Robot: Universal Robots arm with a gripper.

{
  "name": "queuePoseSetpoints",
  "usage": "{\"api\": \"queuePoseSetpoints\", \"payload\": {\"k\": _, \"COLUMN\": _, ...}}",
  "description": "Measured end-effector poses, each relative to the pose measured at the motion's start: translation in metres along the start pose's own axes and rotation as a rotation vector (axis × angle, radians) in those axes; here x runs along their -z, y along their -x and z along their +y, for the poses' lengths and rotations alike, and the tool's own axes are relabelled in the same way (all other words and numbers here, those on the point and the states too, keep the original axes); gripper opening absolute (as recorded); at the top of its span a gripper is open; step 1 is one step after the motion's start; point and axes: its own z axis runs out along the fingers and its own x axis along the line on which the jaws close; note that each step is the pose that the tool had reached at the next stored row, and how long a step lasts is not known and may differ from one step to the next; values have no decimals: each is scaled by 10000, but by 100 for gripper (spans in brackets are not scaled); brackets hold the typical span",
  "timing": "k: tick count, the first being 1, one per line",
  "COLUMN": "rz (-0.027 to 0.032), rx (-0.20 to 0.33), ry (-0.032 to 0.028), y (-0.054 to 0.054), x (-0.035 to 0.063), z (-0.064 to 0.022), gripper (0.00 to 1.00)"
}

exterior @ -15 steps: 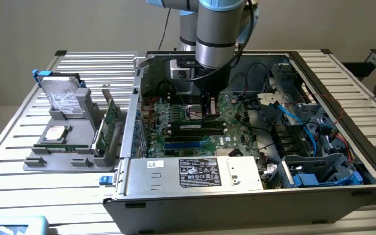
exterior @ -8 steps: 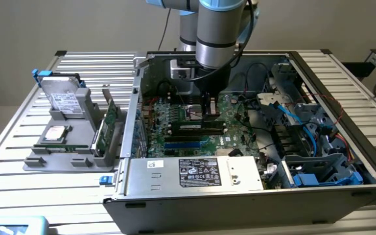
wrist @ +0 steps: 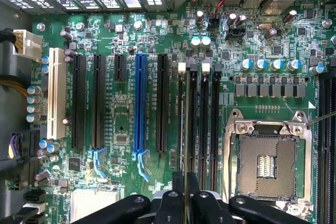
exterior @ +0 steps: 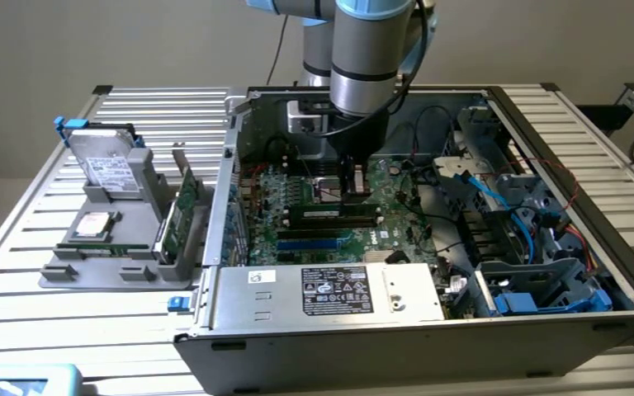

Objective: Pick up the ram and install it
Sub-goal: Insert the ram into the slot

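Step in hand, I think: putting the ram (wrist: pixel 186 145) into its place. The tool (wrist: pixel 186 195) is clamped on this thin stick. The stick shows edge-on, right above the row of long black slots (wrist: pixel 203 114) on the green board (wrist: pixel 121 124). It is beside the square metal socket (wrist: pixel 266 161), deep in the open computer case (exterior: pixel 405 346). I guess this step needs the stick held straight along one slot and pushed down evenly. A white sticker (exterior: pixel 337 290) on the grey box inside the case has writing too tiny to read.
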Motion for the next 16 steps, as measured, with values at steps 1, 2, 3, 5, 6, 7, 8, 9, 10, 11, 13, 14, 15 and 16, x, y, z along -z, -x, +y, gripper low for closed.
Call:
{"api": "queuePoseSetpoints", "payload": {"k": 1, "rz": -2, "rx": -1, "ry": -1, "y": 1, "x": -2, "z": -2, "gripper": 14}}
{"api": "queuePoseSetpoints", "payload": {"k": 2, "rz": -2, "rx": 0, "ry": -1, "y": 1, "x": -3, "z": -8, "gripper": 14}}
{"api": "queuePoseSetpoints", "payload": {"k": 3, "rz": -2, "rx": 1, "ry": -1, "y": 1, "x": -3, "z": -13, "gripper": 14}}
{"api": "queuePoseSetpoints", "payload": {"k": 5, "rz": -3, "rx": 0, "ry": -1, "y": 1, "x": -5, "z": -13, "gripper": 14}}
{"api": "queuePoseSetpoints", "payload": {"k": 6, "rz": -5, "rx": -1, "ry": -2, "y": 0, "x": -7, "z": -13, "gripper": 14}}
{"api": "queuePoseSetpoints", "payload": {"k": 7, "rz": -6, "rx": 0, "ry": -2, "y": -1, "x": -8, "z": -14, "gripper": 14}}
{"api": "queuePoseSetpoints", "payload": {"k": 8, "rz": -5, "rx": 0, "ry": -2, "y": -2, "x": -8, "z": -14, "gripper": 14}}
{"api": "queuePoseSetpoints", "payload": {"k": 9, "rz": -3, "rx": 0, "ry": -1, "y": -2, "x": -9, "z": -14, "gripper": 14}}
{"api": "queuePoseSetpoints", "payload": {"k": 10, "rz": -1, "rx": 0, "ry": 0, "y": -3, "x": -9, "z": -14, "gripper": 14}}
{"api": "queuePoseSetpoints", "payload": {"k": 11, "rz": 0, "rx": 0, "ry": 0, "y": -3, "x": -11, "z": -13, "gripper": 14}}
{"api": "queuePoseSetpoints", "payload": {"k": 13, "rz": 5, "rx": 1, "ry": 0, "y": -3, "x": -14, "z": -13, "gripper": 14}}
{"api": "queuePoseSetpoints", "payload": {"k": 14, "rz": 6, "rx": 2, "ry": -1, "y": -3, "x": -16, "z": -13, "gripper": 14}}
{"api": "queuePoseSetpoints", "payload": {"k": 15, "rz": 8, "rx": 1, "ry": -2, "y": -2, "x": -20, "z": -13, "gripper": 14}}
{"api": "queuePoseSetpoints", "payload": {"k": 16, "rz": 13, "rx": 1, "ry": -2, "y": -2, "x": -22, "z": -12, "gripper": 14}}
